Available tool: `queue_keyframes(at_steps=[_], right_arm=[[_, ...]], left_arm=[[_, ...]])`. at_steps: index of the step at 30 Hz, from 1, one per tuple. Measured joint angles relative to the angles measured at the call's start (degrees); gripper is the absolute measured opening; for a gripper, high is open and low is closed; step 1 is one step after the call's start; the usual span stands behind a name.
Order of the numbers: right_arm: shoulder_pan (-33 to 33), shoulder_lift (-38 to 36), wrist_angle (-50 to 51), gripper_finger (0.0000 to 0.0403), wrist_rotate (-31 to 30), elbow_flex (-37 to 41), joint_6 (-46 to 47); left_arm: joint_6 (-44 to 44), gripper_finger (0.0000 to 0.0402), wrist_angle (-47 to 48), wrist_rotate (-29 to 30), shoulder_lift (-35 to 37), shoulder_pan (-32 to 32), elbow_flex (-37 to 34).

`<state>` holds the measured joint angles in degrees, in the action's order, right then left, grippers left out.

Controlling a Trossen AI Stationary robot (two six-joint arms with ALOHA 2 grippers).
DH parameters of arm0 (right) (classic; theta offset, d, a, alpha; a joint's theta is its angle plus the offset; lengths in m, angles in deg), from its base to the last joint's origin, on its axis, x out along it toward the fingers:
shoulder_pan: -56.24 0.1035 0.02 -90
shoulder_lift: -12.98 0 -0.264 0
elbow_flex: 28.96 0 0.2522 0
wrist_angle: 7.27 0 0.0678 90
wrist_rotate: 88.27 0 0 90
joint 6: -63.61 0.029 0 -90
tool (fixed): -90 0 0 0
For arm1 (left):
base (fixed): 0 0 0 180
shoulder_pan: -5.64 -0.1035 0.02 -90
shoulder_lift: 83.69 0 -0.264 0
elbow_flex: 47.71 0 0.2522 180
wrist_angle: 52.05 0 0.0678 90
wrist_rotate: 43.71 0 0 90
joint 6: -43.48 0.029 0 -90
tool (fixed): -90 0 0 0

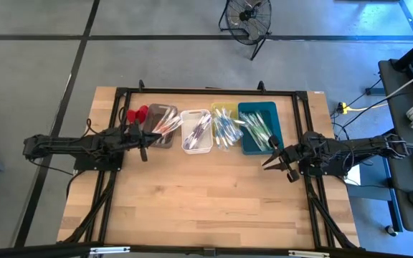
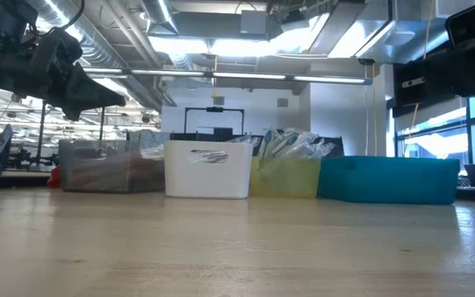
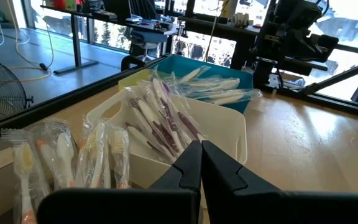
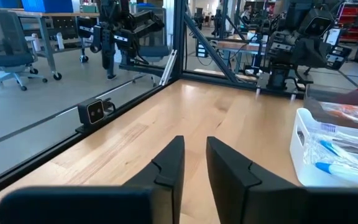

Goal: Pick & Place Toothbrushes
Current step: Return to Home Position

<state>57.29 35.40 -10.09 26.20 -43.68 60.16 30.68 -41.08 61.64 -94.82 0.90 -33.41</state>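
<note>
Toothbrushes [image 1: 198,132]: dozens, pale, many in clear wrappers, all lying in four bins set in a row at the table's [image 1: 192,208] far side.
- Grey bin [image 1: 162,123]: leftmost; wrapped brushes with orange-pink tints.
- White bin [image 1: 196,140]: just beside the grey one; white and purple brushes [image 3: 166,124] piled lengthwise.
- Yellow bin [image 1: 226,109]: next along; blue-toned brushes standing above its rim in the low view.
- Teal bin [image 1: 249,136]: rightmost; white-green brushes heaped toward its left and middle.
- Small red object [image 1: 138,113]: on the table just left of the grey bin.
- Left gripper [image 1: 143,145]: raised above the table, just beside the grey bin's near left corner; fingers pressed together, holding nothing.
- Right gripper [image 1: 272,163]: near the teal bin's near right corner, clear of it; fingers [image 4: 169,165] apart by a narrow gap, nothing between them.
- Floor fan [image 1: 248,16]: on the floor beyond the table's far edge.
</note>
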Motion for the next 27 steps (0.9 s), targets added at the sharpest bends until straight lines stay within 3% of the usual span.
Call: queue_keyframes(at_steps=[18,27], right_arm=[[0.25,-13.23,1.11,0.0099,0.00,0.00,-0.02],[0.27,-13.55,1.25,0.0113,0.00,0.00,-0.02]], left_arm=[[0.00,0.0002,0.00,-0.01,0.00,0.02,0.00],[0.01,0.0002,0.00,-0.01,0.00,0.01,0.00]])
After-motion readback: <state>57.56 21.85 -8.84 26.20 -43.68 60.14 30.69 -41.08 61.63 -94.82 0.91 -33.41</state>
